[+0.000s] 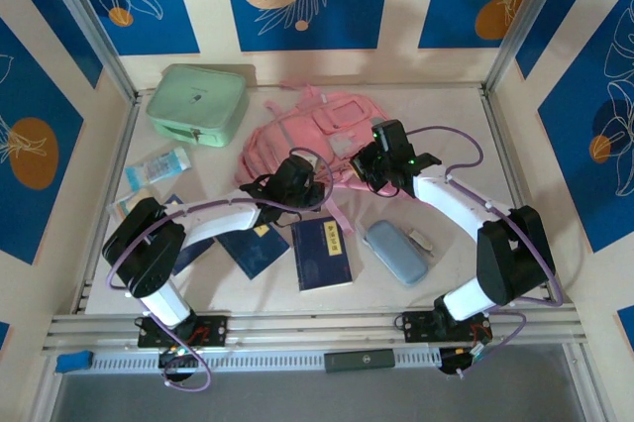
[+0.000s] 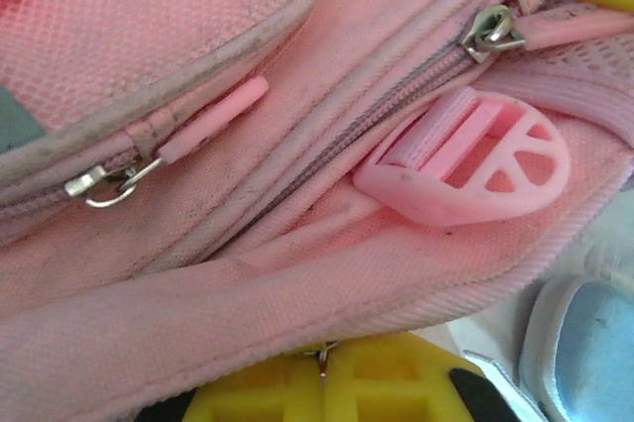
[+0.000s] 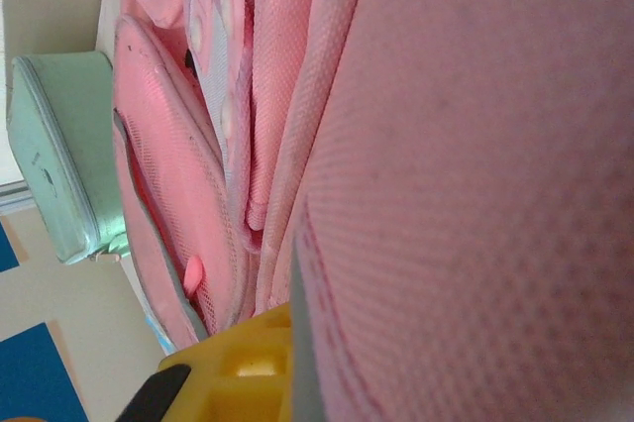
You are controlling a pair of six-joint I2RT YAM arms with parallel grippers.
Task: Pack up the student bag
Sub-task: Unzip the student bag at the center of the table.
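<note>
My left pincer (image 1: 300,172) noses into the student bag (image 1: 327,127) mid-table, and my right pincer (image 1: 365,166) is at its right edge. The left one is nearly shut; pink fabric covers part of the right one, so wide or narrow, I can't tell.

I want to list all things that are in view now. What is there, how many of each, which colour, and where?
student bag: one, pink, far middle of the table
zip case: one, mint green, far left, beside the bag
packet: one, light blue and white, left side, nearer than the zip case
books: two clear, dark blue, near middle; perhaps a third under the left arm
pencil case: one, grey-blue, right of the books
small object: one, pale, by the pencil case; too small to tell
table: one, beige
left gripper: one, yellow fingers closed together at the bag's edge
right gripper: one, yellow finger against the bag's fabric; open or shut unclear
</note>
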